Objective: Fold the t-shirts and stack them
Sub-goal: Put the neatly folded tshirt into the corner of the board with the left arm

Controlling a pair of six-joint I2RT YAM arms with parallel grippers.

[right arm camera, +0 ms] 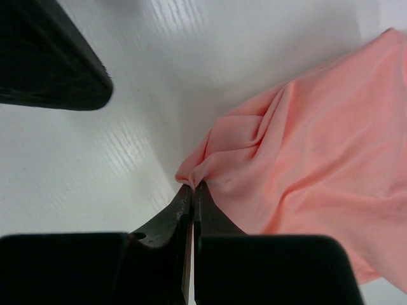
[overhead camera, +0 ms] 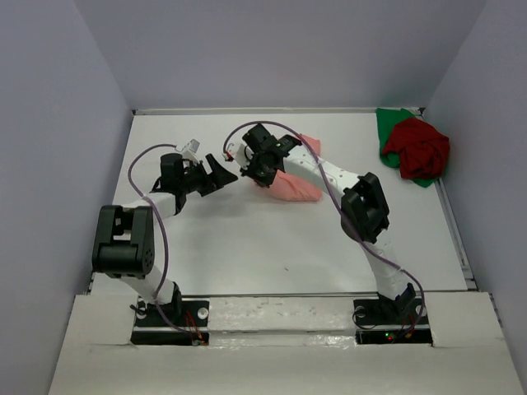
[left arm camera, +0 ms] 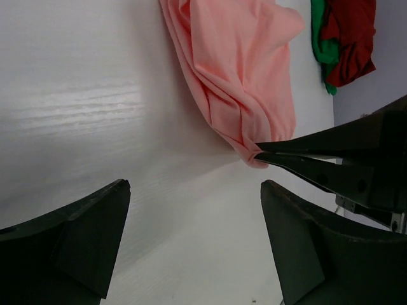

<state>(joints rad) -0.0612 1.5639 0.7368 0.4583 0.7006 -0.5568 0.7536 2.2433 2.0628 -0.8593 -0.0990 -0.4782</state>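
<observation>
1. Salmon-pink t-shirt point(overhead camera: 298, 186) lay crumpled at the far middle of the table point(overhead camera: 272, 247), one bunched corner clamped between the closed fingers of the right gripper point(right arm camera: 193, 189).
2. Left gripper point(left arm camera: 194, 190) hovered just beside that pinched corner, its fingers spread wide and holding nothing.
3. Dark red t-shirt point(overhead camera: 422, 146) sat heaped on the green t-shirt point(overhead camera: 389, 125) in the far right corner, well apart from both grippers.

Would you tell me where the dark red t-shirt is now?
Top view: the dark red t-shirt lies crumpled on the green t-shirt at the far right corner of the table.
</observation>
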